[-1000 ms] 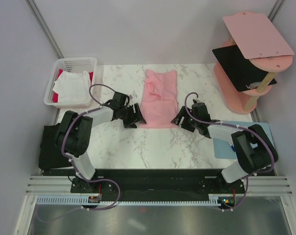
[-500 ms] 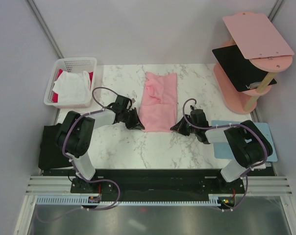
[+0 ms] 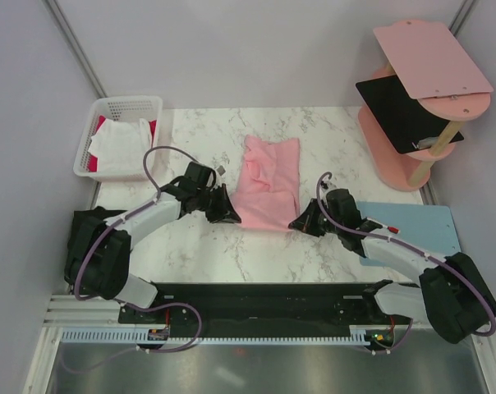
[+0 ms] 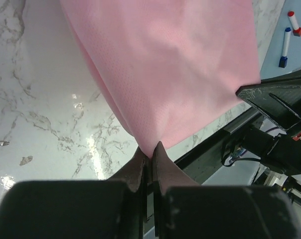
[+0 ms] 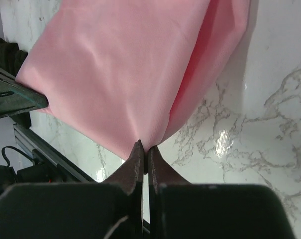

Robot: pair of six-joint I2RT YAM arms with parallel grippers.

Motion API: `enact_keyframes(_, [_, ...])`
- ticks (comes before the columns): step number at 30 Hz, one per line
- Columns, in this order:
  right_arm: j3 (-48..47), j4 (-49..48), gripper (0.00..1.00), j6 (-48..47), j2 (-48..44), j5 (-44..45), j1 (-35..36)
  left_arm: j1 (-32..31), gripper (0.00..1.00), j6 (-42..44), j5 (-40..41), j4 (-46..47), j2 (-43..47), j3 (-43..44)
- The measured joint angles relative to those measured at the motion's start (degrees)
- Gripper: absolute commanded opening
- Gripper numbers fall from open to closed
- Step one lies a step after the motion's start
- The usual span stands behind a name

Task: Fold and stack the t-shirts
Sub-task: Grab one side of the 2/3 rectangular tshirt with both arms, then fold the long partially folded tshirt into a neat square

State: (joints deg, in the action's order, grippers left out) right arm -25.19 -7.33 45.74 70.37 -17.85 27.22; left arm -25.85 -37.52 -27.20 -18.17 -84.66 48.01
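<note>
A light pink t-shirt [image 3: 268, 182] lies folded lengthwise in the middle of the marble table, its near edge lifted a little. My left gripper [image 3: 229, 217] is shut on the near left corner of that pink t-shirt [image 4: 165, 69]; the cloth runs into the closed tips [image 4: 151, 152]. My right gripper [image 3: 298, 222] is shut on the near right corner of the pink t-shirt [image 5: 125, 64], pinched at the tips [image 5: 144, 148]. White and red t-shirts [image 3: 117, 148] fill a white basket [image 3: 126, 105] at the back left. A black t-shirt [image 3: 84, 242] lies at the left edge.
A pink shelf stand [image 3: 416, 98] with a black board rises at the back right. A light blue mat [image 3: 420, 230] lies at the right beside my right arm, with markers [image 4: 289, 35] on it. The black base rail [image 3: 264, 300] runs along the near edge.
Both grippers have closed on the near corners of the pink t-shirt and pulled slightly toward the near edge, raising the hem. Both arms have stretched out higher over the table.
</note>
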Motion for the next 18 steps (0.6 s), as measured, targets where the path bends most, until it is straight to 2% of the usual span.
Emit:
enact_keyframes(3, [-4.2,4.9,0.01,-2.1,-2.3,2.7,0.0,0.0,0.02,0.2,0.0,-3.0,-0.3,4.5])
enact_keyframes(8, [-15.1,9.1,0.02,-6.6,-0.5,9.2,0.0,0.8,0.02,1.0,-0.1,-4.7,-5.2,17.2])
enact_keyframes(12, [-24.9,9.2,0.02,-10.3,6.6,13.9,-0.5,2.8,0.02,1.8,-1.4,-5.0,-12.5,27.2])
enact_keyframes(18, [-33.8,9.2,0.02,-13.8,18.3,17.3,-2.8,5.7,0.02,2.7,-4.3,-6.7,-25.6,39.9])
